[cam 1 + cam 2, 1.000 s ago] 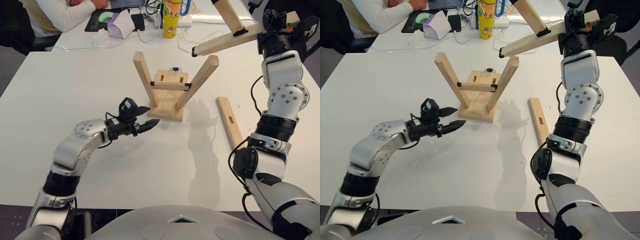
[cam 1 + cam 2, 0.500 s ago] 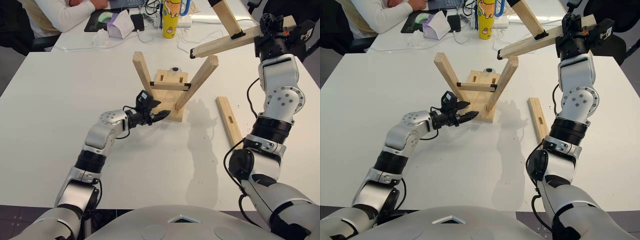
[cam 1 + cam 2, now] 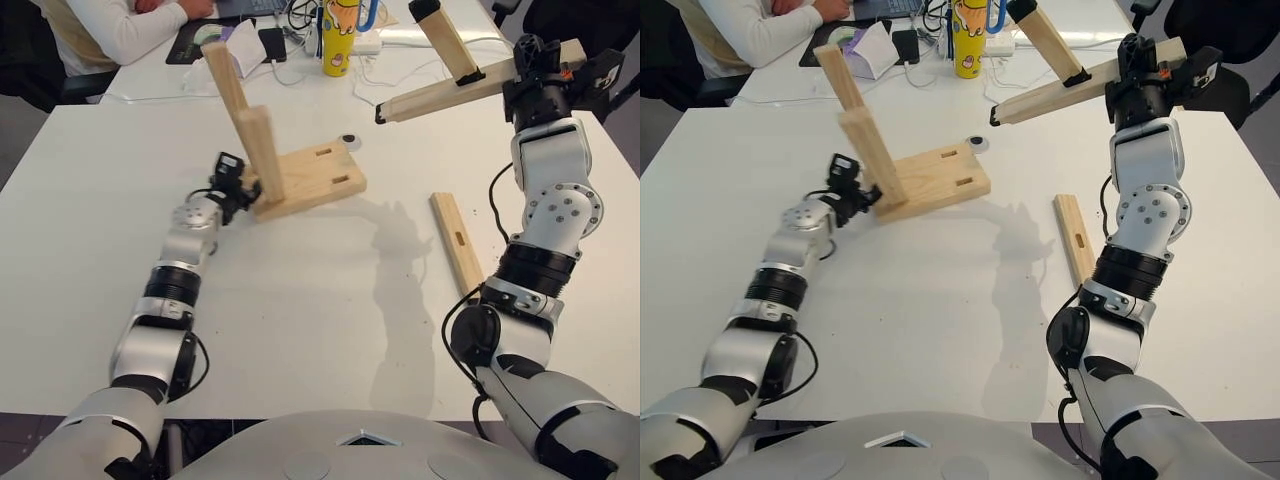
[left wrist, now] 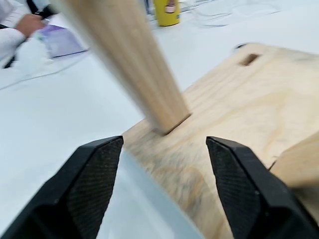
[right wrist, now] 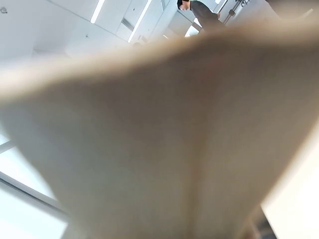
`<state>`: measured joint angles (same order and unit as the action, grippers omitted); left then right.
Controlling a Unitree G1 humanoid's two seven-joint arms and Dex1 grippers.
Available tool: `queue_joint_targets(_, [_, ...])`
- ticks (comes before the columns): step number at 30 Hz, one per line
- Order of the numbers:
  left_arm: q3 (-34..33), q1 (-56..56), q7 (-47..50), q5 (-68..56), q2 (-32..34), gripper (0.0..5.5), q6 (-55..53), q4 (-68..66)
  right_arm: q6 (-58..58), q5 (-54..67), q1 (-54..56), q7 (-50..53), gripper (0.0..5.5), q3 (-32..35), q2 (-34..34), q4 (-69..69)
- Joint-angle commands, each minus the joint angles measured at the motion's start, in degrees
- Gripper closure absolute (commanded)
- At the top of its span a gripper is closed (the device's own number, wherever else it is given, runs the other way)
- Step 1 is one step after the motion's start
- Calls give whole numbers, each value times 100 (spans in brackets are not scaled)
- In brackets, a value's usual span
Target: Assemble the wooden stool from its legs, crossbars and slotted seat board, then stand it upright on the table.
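Note:
The slotted seat board (image 3: 315, 178) lies on the white table, left of centre, with two legs (image 3: 240, 100) rising from its left end and leaning back. My left gripper (image 3: 243, 190) is at that end, its fingers (image 4: 94, 184) astride the board's corner, open. High at the back right, my right gripper (image 3: 532, 78) is shut on a single leg, joined to a crossbar and held in the air. That wood lies blurred right against the right wrist view. A loose slotted leg (image 3: 458, 243) lies flat on the table to the right.
A yellow cup (image 3: 342, 35), a purple box (image 3: 872, 50) and cables (image 3: 400, 62) crowd the table's far edge. A small dark round object (image 3: 348, 141) sits just behind the board. The near half of the table (image 3: 300, 330) is bare.
My left gripper has gone to the left with the seat board and turned it, so its two legs now stand at the left end. The right arm with its leg and crossbar has barely shifted.

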<state>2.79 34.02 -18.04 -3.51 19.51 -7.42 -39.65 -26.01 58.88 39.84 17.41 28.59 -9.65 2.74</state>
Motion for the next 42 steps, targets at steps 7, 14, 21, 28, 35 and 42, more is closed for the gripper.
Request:
queue_joint_targets(7, [478, -1416, -677, 358, 344, 240, -1111, 1732, -68, -65, 146, -28, 450, 18, -45, 68])
queue_joint_targets(14, [691, -2249, -1297, 229, 822, 240, -2349, 3779, -76, -100, 201, -68, 450, 44, -75, 116])
queue_joint_targets(21, [1244, -1675, -2082, -389, 278, 240, -2670, 4715, -42, -151, 281, -116, 450, 33, -38, 181])
queue_joint_targets(28, [765, -422, -878, -177, -782, 240, -1722, 3278, -39, -165, 226, -107, 450, 45, 29, 106])
queue_joint_targets(35, [303, -533, 570, 386, -881, 240, -1504, 2555, -37, -181, 232, -117, 450, 36, 43, 101])
queue_joint_targets(42, [-537, -1047, 947, 615, 60, 240, -1491, 2378, -63, -181, 189, -93, 450, 54, 28, 56])
